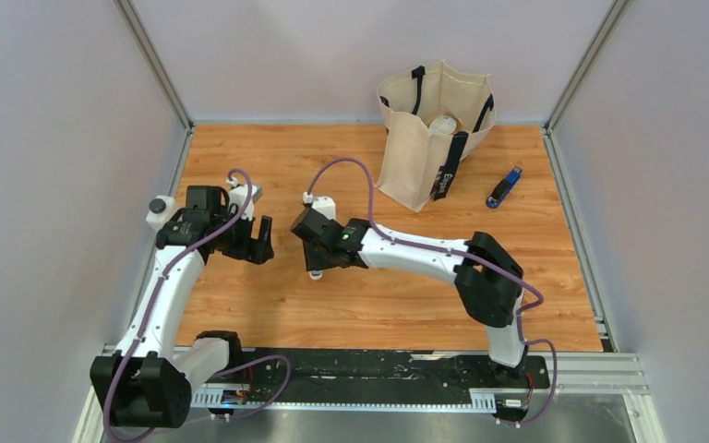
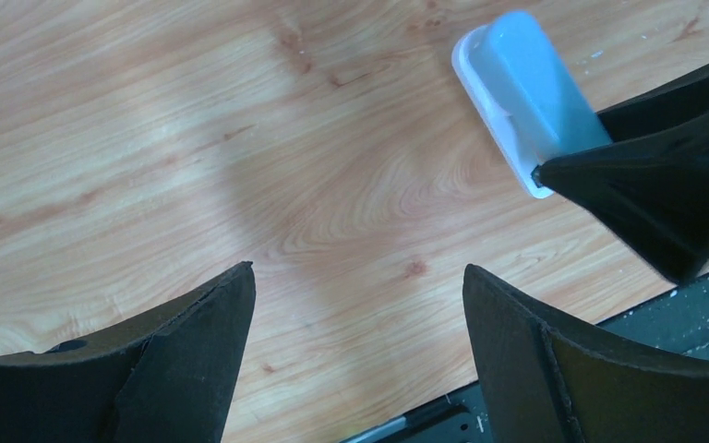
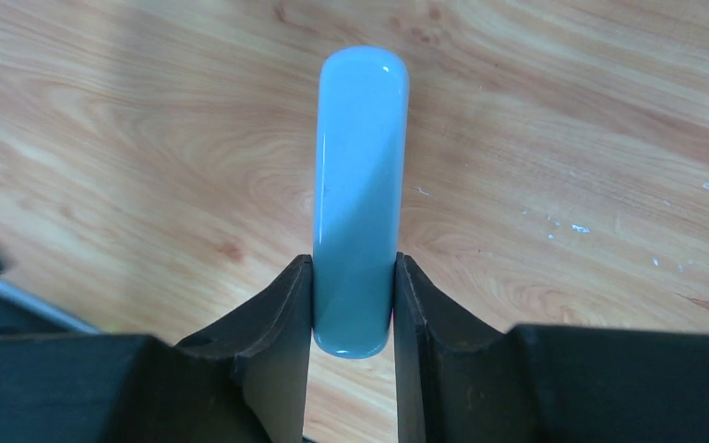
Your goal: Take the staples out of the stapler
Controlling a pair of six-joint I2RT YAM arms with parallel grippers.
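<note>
The stapler (image 1: 504,187), small and dark blue with a black end, lies on the wooden table at the far right, away from both arms. My right gripper (image 1: 318,263) (image 3: 353,260) is at mid table, shut on the near end of a pale blue-grey oblong object (image 3: 360,166) that it holds above the wood. Both fingers press its long sides. That same object (image 2: 522,88) shows in the left wrist view with a right finger (image 2: 665,185) on it. My left gripper (image 1: 257,245) (image 2: 357,272) hangs open over bare wood just left of it, with nothing between its fingers.
A cream tote bag (image 1: 429,129) with dark handles stands at the back of the table, something round inside it. A small white thing with a dark round top (image 1: 159,210) sits by the left wall. Grey walls enclose the table (image 1: 369,305) on three sides.
</note>
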